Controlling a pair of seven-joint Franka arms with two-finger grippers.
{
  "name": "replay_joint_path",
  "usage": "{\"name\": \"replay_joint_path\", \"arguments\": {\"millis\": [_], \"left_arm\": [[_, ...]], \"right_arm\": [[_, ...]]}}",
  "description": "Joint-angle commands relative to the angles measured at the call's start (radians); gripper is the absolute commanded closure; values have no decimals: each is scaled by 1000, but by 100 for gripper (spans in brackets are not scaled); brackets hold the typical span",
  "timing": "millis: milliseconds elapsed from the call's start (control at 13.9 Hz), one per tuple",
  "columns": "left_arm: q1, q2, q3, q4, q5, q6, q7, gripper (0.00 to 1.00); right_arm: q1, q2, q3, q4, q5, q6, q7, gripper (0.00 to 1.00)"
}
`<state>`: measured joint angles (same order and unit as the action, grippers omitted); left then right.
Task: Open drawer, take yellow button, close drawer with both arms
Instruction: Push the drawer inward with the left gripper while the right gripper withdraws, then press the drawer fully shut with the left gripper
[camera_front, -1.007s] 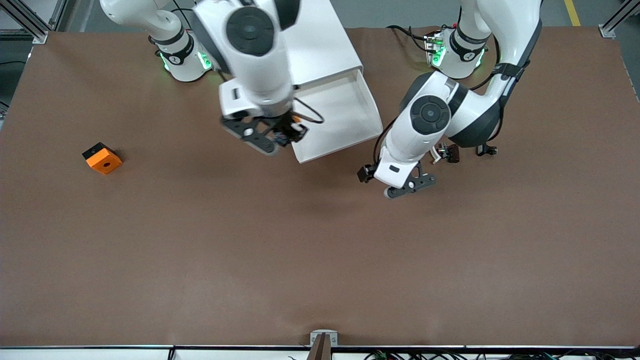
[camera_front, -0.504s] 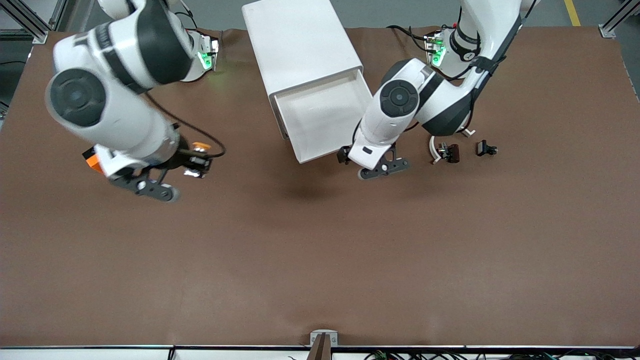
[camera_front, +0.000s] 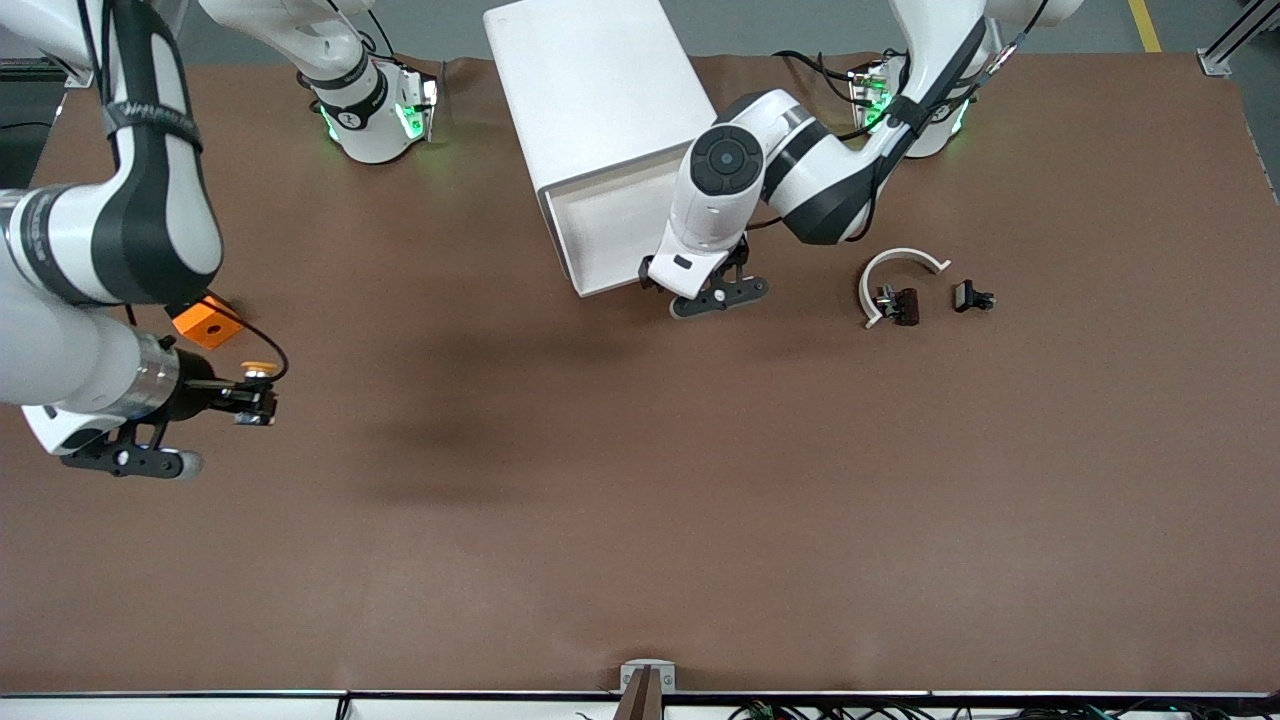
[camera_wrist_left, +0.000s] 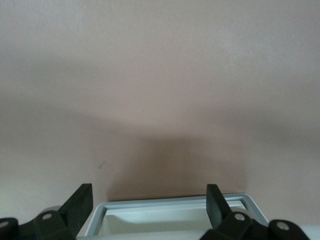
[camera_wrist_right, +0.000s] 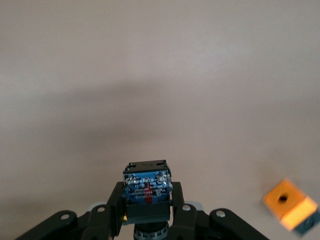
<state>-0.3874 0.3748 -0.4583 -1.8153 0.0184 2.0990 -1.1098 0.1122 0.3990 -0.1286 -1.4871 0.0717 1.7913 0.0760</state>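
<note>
The drawer (camera_front: 600, 235) stands partly out of the white cabinet (camera_front: 600, 90). My left gripper (camera_front: 692, 287) is open at the drawer's front, at the corner toward the left arm's end. In the left wrist view the drawer's rim (camera_wrist_left: 170, 206) lies between that gripper's (camera_wrist_left: 149, 199) spread fingers (camera_wrist_left: 82, 202). My right gripper (camera_front: 256, 396) is shut on the button (camera_front: 259, 369), orange cap up, over the table near the right arm's end. In the right wrist view the button's blue-black body (camera_wrist_right: 146, 181) sits clamped in the gripper (camera_wrist_right: 147, 200).
An orange cube with a hole (camera_front: 203, 322) lies beside the right gripper and also shows in the right wrist view (camera_wrist_right: 291, 205). A white arc (camera_front: 900, 262) and two small dark parts (camera_front: 905, 305) (camera_front: 972, 297) lie toward the left arm's end.
The right arm swung the button from the drawer toward the right arm's end of the table, past the orange cube. The left gripper moved to the drawer's front, and the drawer has slid partly in.
</note>
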Motion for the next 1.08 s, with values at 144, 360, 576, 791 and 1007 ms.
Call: {"name": "replay_joint_path", "arguments": {"millis": [144,360,576,791,1007], "left_arm": [[-8,-4,-68,-16,3,-50,-88,0],[-7,19,-100,-10,-56,-59,-122,0],[-8,23,-103,-10,-141,-59,-124,0],[-11,44,-112,-9,-238,-79,-122,0],[-7,59,-115,-1,-326,-90,-120,0]], "right_arm": [[-124,10,21,-183,-29,271,-122,100],[-193,72,23,-243,-30,425,-174,100],[-220,125,23,-259,-29,506,-179,100],[-227,210,24,-252,-20,626,-182,100],[-252,247,30,-249,-15,652,-180,100]]}}
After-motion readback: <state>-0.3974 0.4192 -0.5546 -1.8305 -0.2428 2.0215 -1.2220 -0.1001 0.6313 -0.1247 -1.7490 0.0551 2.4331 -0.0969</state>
